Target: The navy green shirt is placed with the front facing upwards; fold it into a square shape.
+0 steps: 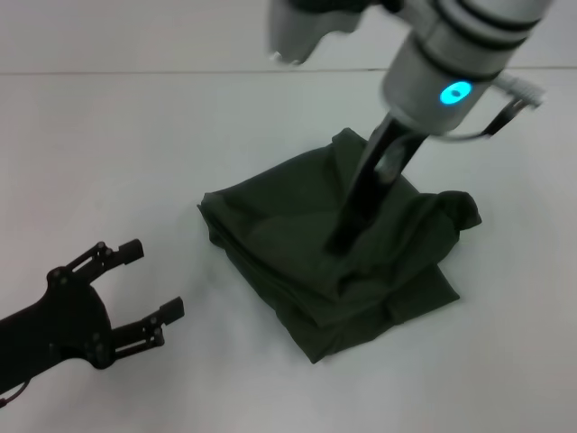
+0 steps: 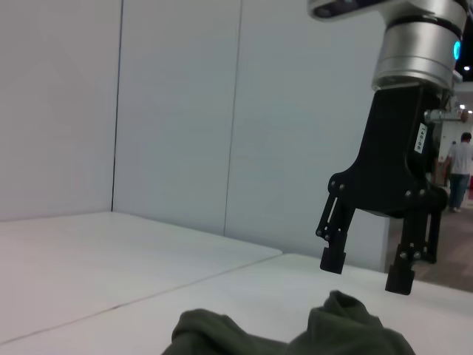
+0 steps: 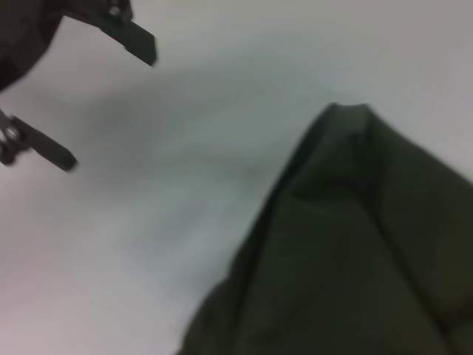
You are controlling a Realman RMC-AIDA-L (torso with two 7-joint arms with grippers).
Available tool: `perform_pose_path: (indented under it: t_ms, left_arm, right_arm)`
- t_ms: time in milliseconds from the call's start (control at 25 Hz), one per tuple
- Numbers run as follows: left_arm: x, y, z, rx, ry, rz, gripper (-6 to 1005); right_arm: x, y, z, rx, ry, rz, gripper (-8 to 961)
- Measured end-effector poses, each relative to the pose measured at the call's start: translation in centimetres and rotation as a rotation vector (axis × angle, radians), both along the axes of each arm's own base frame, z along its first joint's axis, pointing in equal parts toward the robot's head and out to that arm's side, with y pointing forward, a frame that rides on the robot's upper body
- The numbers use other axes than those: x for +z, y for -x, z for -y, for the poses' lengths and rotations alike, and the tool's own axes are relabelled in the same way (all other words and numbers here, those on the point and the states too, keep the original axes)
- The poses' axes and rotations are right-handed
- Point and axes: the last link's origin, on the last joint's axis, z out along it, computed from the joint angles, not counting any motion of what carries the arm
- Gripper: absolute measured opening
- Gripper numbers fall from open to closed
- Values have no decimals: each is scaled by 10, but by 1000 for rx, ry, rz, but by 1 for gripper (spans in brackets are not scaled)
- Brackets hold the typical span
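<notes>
Toward the near left corner of the tabletop (image 1: 108, 144) we see our left tool (image 1: 153, 284) hovering, fingers spread and empty. Mid-tabletop lies the navy green shirt (image 1: 297, 244), folded into a rumpled, roughly square bundle. Just above it hangs our right tool (image 2: 367, 272), fingers spread, gripping nothing.

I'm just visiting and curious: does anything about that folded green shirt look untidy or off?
Yes. The navy green shirt is a rough square, but one corner bunches up and sticks out, with wrinkled layers. The right gripper hangs open above it; the left gripper hovers open aside.
</notes>
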Motion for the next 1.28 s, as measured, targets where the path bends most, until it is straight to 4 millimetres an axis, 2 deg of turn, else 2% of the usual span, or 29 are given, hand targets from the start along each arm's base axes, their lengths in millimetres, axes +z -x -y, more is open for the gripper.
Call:
perform_pose_path:
  t_ms: [200, 360, 720, 1120, 1280]
  left_arm:
    - [0, 3, 2, -16, -9, -34, 919]
    - [0, 0, -3, -39, -5, -54, 919]
    - [-7, -14, -20, -122, 0, -75, 919]
    - [-12, -13, -28, -110, -5, -108, 919]
    - [-15, -13, -29, -111, -9, -113, 919]
  right_arm:
    - [-29, 13, 10, -67, 10, 12, 790]
    - [-42, 11, 13, -109, -23, 50, 791]
    - [-54, 7, 24, -150, -46, 110, 791]
    - [-69, 2, 31, -134, -70, 147, 790]
    - [-75, -7, 28, -133, -91, 179, 790]
